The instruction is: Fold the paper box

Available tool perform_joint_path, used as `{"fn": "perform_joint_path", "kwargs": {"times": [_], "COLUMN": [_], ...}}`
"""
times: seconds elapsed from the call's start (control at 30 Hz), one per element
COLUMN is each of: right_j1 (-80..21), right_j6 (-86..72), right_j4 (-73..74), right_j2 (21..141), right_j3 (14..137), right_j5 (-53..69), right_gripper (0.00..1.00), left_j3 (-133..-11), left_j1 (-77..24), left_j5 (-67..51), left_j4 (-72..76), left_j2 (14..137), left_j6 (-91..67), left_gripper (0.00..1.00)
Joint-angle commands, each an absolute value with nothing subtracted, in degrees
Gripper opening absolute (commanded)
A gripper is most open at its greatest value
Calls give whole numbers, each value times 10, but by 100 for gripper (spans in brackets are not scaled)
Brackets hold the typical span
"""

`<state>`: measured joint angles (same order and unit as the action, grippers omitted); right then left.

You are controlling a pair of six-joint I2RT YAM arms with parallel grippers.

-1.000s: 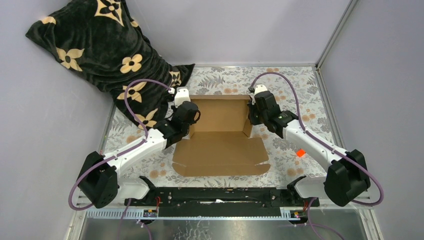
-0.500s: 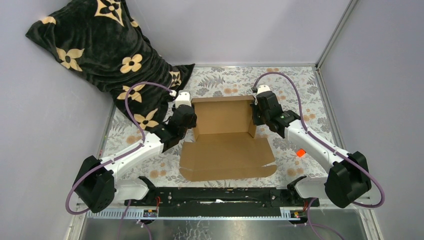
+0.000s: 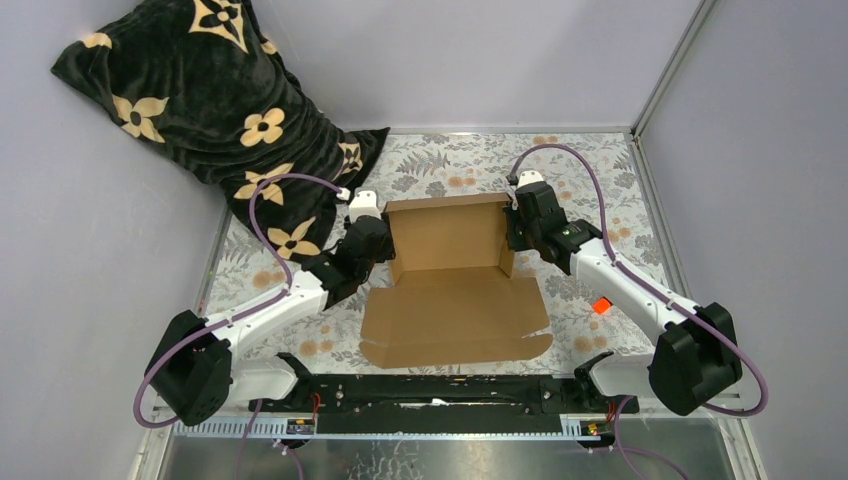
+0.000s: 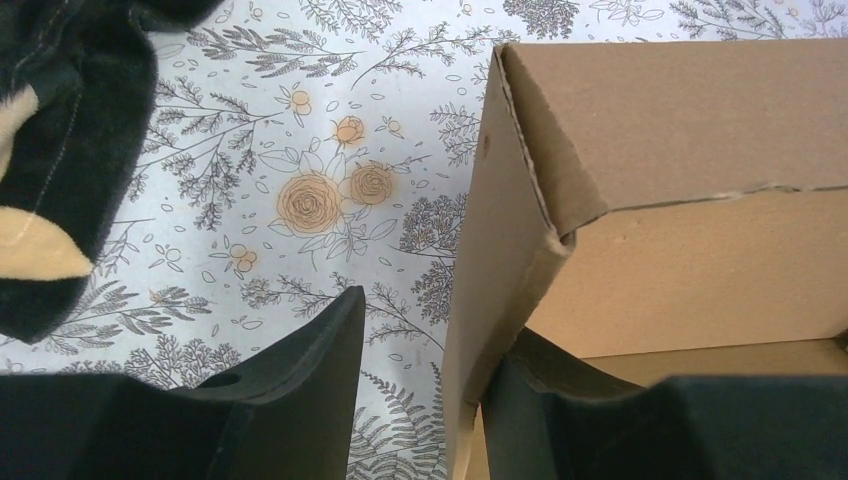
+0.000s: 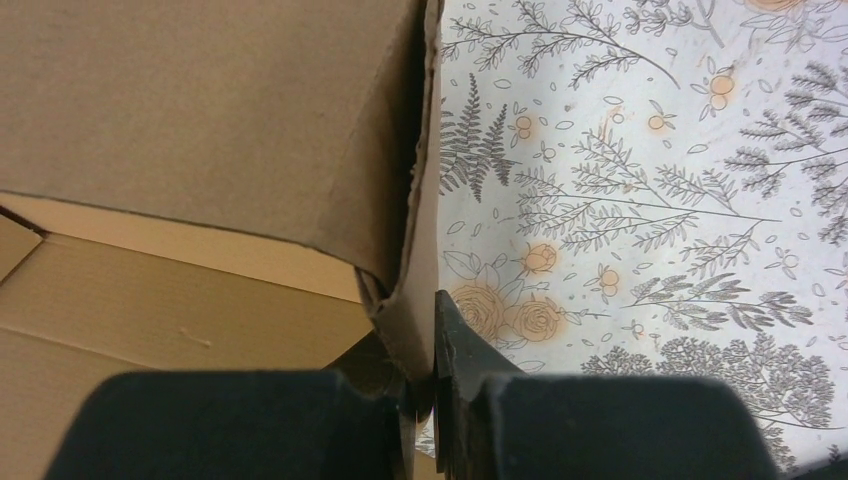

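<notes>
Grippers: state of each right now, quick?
Left gripper: open, straddling the left wall of the paper box, not clamped.
Right gripper: shut on the paper box's right wall.

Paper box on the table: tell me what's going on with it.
Both arms are folding the paper box. The right gripper has its jaws shut on the raised right side flap, and the left gripper straddles the left flap with jaws open, the outer one apart from the cardboard. The rear panel and both side flaps stand up; the rest of the sheet lies flat on the table, not yet folded.
</notes>
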<state>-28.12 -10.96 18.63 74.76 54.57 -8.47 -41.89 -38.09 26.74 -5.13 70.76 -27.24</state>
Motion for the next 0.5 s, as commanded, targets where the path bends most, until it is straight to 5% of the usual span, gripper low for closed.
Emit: {"fn": "perform_joint_path", "kwargs": {"times": [0.0,0.47], "right_j1": [-258,-258], "right_j6": [-161,-197], "right_j4": [166,131], "right_j2": [743,765], "right_j3": [568,533], "right_j5": [-88,-44], "right_gripper": [0,0], "left_j3": [-391,-338], "left_j1": [-359,-361], "left_j5": [325,331], "left_j4": [-42,22], "left_j2": [704,721], "left_j6": [-307,-340], "left_gripper": [49,49]}}
